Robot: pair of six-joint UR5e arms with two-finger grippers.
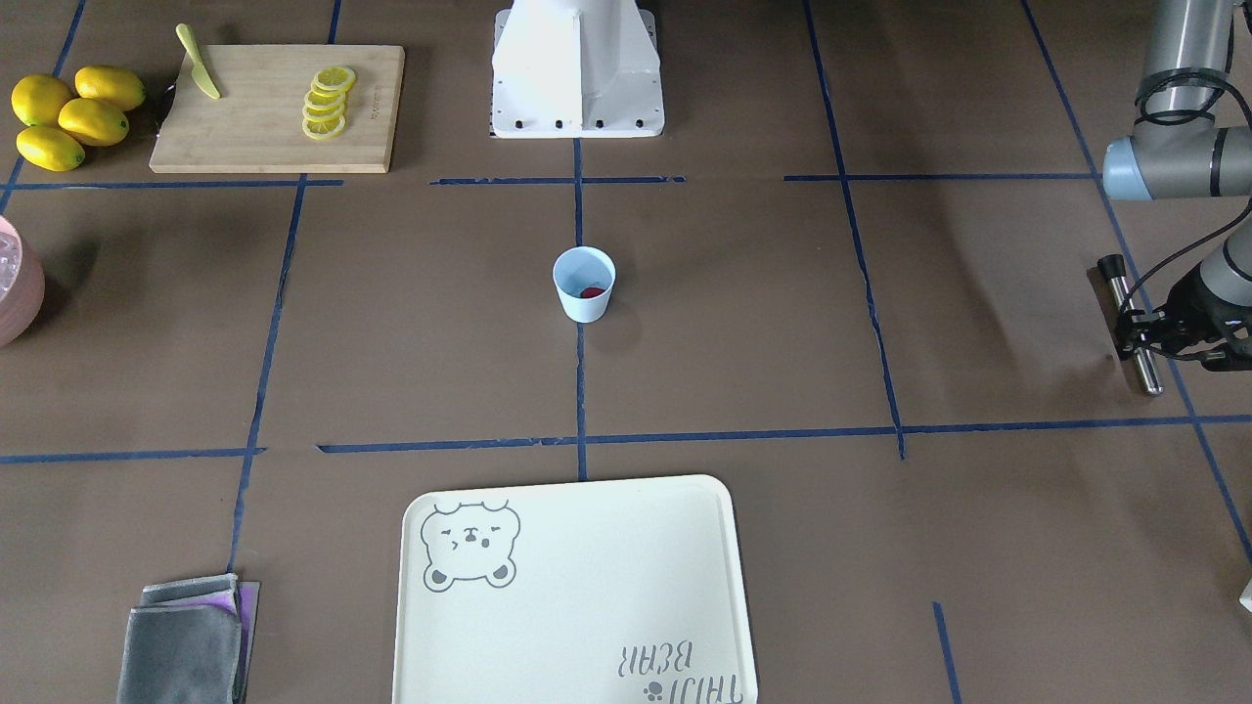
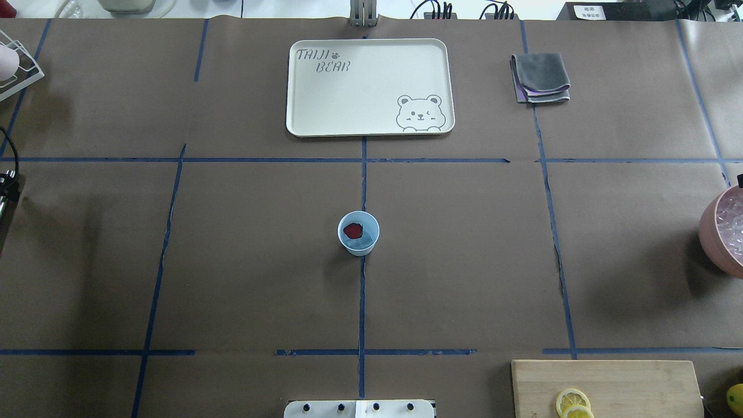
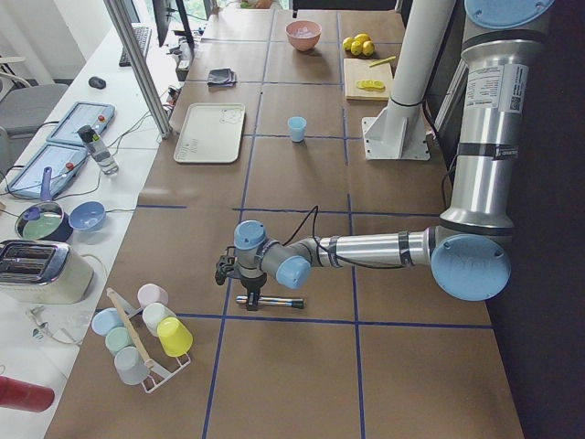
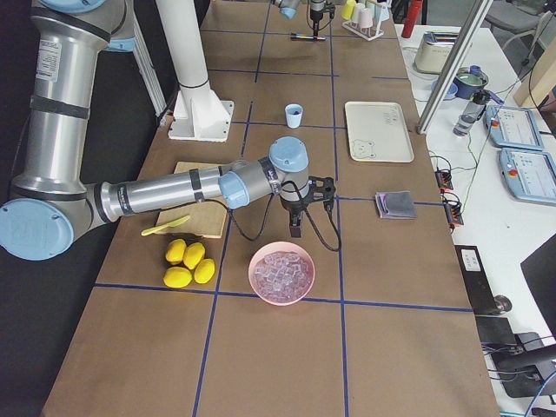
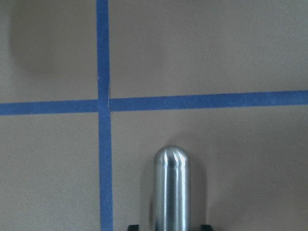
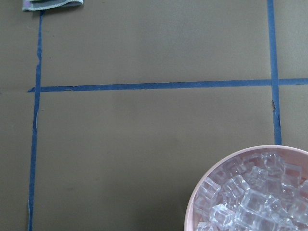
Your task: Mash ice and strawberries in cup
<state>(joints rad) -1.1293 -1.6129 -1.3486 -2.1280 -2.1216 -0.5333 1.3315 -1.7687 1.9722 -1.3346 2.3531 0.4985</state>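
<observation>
The pale-blue cup (image 2: pixel 359 233) stands upright at the table's middle, also in the front view (image 1: pixel 584 284). A dark-red strawberry (image 2: pixel 352 230) lies inside it. Ice in the cup is too faint to make out. My left gripper (image 1: pixel 1135 337) is far from the cup, low over a metal rod (image 1: pixel 1140 342) lying on the table. In the left wrist view the rod (image 5: pixel 172 187) sits between my fingertips (image 5: pixel 133 227) with gaps on both sides, so the gripper is open. My right gripper (image 4: pixel 295 228) hangs beside a pink bowl (image 4: pixel 281 274); I cannot tell whether it is open or shut.
The pink bowl (image 6: pixel 202 192) holds several ice cubes (image 6: pixel 255 202). A cream bear tray (image 2: pixel 369 87) and a folded grey cloth (image 2: pixel 541 78) lie at the far side. A cutting board (image 1: pixel 254 117) with lemon slices, whole lemons (image 1: pixel 73 117) and a cup rack (image 3: pixel 146 334) stand at the table's ends.
</observation>
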